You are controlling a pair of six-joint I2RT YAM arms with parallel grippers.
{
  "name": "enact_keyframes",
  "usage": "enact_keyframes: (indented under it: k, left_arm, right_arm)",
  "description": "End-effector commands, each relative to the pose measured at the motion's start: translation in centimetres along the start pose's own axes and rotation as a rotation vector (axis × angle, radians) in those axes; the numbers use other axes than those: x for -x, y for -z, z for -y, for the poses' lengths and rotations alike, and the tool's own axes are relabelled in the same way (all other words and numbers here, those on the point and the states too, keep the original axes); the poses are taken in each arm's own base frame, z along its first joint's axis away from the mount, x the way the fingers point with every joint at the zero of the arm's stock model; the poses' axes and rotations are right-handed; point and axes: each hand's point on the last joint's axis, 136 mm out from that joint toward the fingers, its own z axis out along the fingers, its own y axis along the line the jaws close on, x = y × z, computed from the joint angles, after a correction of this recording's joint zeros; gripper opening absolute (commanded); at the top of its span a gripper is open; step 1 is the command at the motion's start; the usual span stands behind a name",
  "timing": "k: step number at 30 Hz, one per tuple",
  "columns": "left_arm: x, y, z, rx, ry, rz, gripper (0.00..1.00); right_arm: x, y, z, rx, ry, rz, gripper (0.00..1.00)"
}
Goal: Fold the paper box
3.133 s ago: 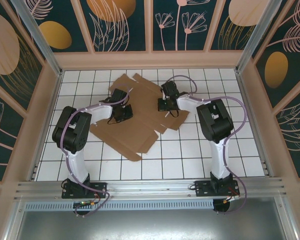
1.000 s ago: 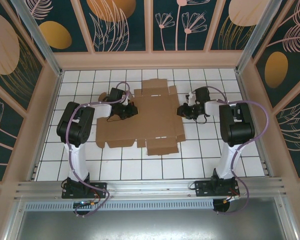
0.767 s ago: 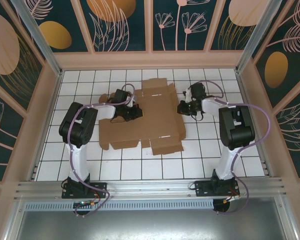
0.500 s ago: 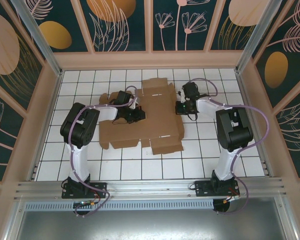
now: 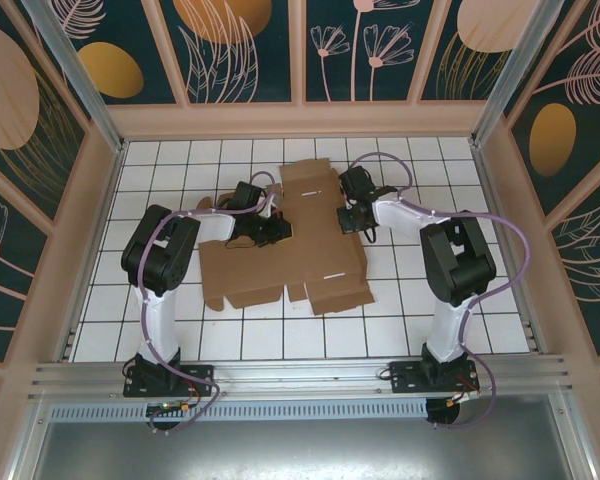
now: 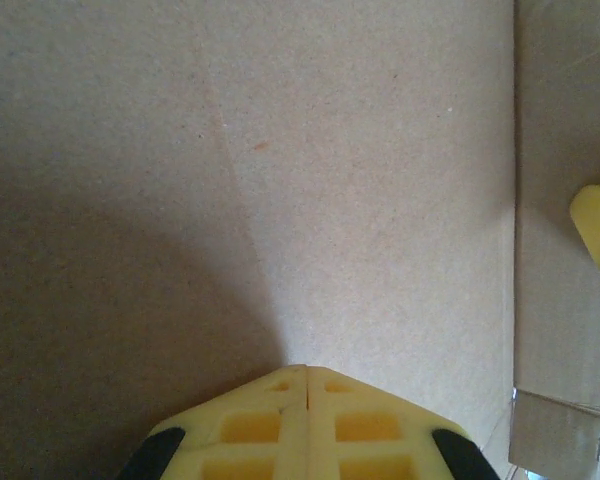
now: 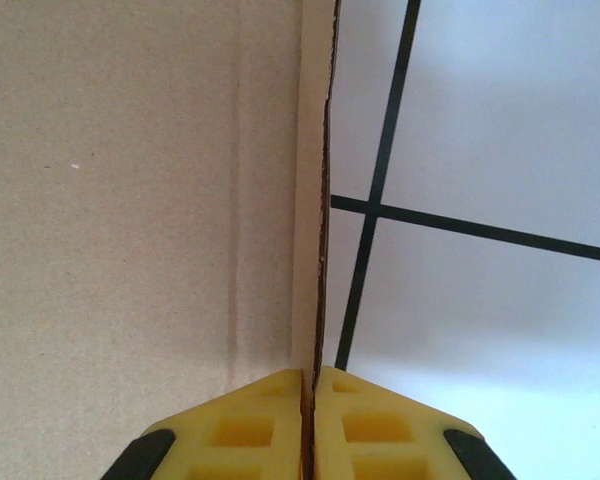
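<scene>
Right wrist view: the right gripper (image 7: 310, 378) pinches the thin corrugated edge of the paper box (image 7: 130, 200). The left gripper (image 6: 307, 372), pressed together, hovers over its flat, matte brown face.

Cannot make out from above how the left gripper (image 5: 278, 232) or right gripper (image 5: 348, 216) stands: too small, tucked under the wrists. Cuts off the paper box (image 6: 330, 180) at wrist-view edges.

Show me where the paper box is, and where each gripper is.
the paper box (image 5: 305, 255), top external view, on its flat middle panel.
left gripper (image 6: 307, 370), left wrist view, at the seam between its shut fingertips.
right gripper (image 7: 311, 372), right wrist view, between fingertips clamping the box's edge.
</scene>
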Motion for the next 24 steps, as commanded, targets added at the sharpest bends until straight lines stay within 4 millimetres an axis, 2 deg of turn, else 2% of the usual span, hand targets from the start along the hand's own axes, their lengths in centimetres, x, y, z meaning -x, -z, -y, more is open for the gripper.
enact_keyframes:
  k: [1,4,5,9,16,20,24]
  left_arm:
    - [-0.7,-0.6,-0.7,-0.008,0.026,-0.024,0.00]
    - [-0.8,-0.7,-0.8,-0.006,0.029,-0.026,0.00]
    - [-0.8,-0.7,-0.8,-0.007,0.031,-0.026,0.00]
    - [-0.1,0.0,0.0,-0.003,0.011,0.000,0.00]
    - [2.2,4.7,0.5,0.085,0.032,0.139,0.01]
    - [2.2,6.3,-0.9,0.146,0.045,0.176,0.03]
    - [0.7,4.9,-3.2,0.181,0.072,0.118,0.03]
  right_arm:
    - [-0.9,-0.4,-0.1,-0.094,0.081,-0.045,0.11]
    - [-1.3,-0.6,0.3,-0.159,0.116,-0.058,0.11]
    - [-1.5,-0.7,-0.1,-0.172,0.139,-0.063,0.11]
    - [-1.6,-0.6,1.0,-0.232,0.148,-0.073,0.09]
    - [-0.5,0.5,1.2,-0.233,0.166,-0.039,0.08]
    - [-0.4,0.3,1.9,-0.303,0.195,-0.045,0.07]
    - [-0.8,-0.2,1.5,-0.351,0.234,-0.065,0.07]
